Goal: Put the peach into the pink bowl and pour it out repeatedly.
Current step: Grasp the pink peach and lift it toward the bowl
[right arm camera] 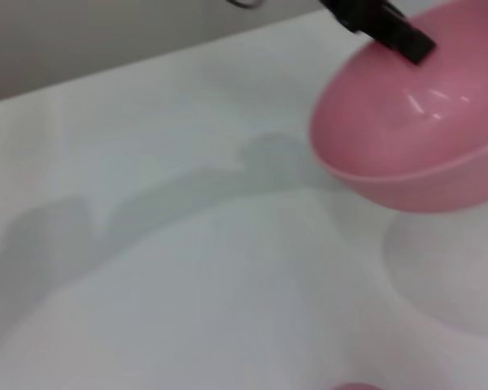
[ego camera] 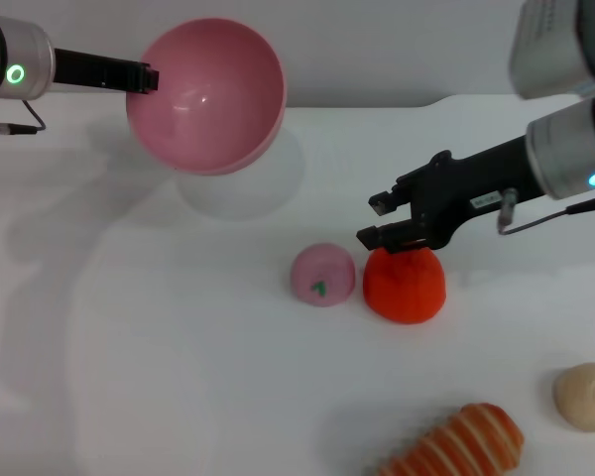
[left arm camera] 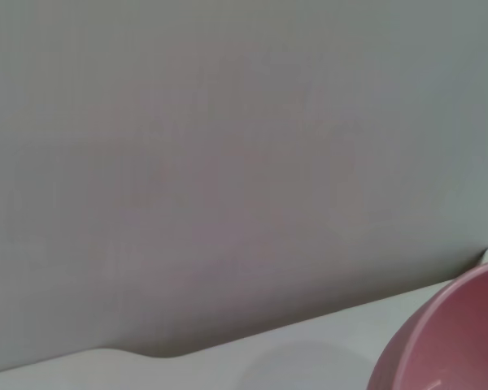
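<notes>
Overhead, tipped pink bowl (ego camera: 206, 94) empty; peach (ego camera: 323, 275) tabled.

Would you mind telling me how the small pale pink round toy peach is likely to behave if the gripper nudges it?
The small pale pink round toy peach looks ball-shaped and lies free on the smooth white table, so it would probably roll. It sits close beside the orange-red fruit, which might block it that way.

**Hidden or cut off**

You see only a rim sliver of the pink bowl (left arm camera: 451, 341) from the left wrist; the peach (right arm camera: 356, 387) barely clears the right wrist frame's edge; the striped bread (ego camera: 461, 444) is cropped below.
</notes>
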Tool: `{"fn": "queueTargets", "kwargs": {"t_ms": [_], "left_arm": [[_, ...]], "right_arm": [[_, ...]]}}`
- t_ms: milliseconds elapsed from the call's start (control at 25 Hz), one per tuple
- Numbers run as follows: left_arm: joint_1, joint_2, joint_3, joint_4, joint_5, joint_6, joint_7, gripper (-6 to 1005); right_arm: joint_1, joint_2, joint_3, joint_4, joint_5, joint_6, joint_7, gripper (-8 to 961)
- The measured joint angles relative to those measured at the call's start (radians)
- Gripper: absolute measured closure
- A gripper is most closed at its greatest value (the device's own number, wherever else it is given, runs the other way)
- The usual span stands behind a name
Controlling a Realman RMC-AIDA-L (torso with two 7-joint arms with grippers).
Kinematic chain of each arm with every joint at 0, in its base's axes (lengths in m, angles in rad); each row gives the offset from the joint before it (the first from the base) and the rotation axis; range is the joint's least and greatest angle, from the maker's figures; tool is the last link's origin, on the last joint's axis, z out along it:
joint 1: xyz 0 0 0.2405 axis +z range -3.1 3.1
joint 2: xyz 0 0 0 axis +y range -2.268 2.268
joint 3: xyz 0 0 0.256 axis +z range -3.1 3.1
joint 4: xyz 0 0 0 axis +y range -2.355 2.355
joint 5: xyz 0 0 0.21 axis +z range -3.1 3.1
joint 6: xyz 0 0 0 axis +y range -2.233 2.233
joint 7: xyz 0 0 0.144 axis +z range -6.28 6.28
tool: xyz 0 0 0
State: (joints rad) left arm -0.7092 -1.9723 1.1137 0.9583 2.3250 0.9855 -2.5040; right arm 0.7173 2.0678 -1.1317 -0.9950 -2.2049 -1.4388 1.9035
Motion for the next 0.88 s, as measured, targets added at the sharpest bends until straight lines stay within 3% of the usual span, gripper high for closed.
{"fn": "queueTargets", "kwargs": {"t_ms": [520,880], "left_arm": [[0.001,-0.022,0.006,-0.004,0.001,-0.005,0.009,953],[0.001,-0.033,0.010,-0.006,0.001,-0.010,0.012,952]], "right_arm": [[0.043,0.008,-0.102,0.260,0.025,0.246,0.004,484],[0.045,0.010,-0.205,0.335,0.130,0.366,-0.029,490]]}}
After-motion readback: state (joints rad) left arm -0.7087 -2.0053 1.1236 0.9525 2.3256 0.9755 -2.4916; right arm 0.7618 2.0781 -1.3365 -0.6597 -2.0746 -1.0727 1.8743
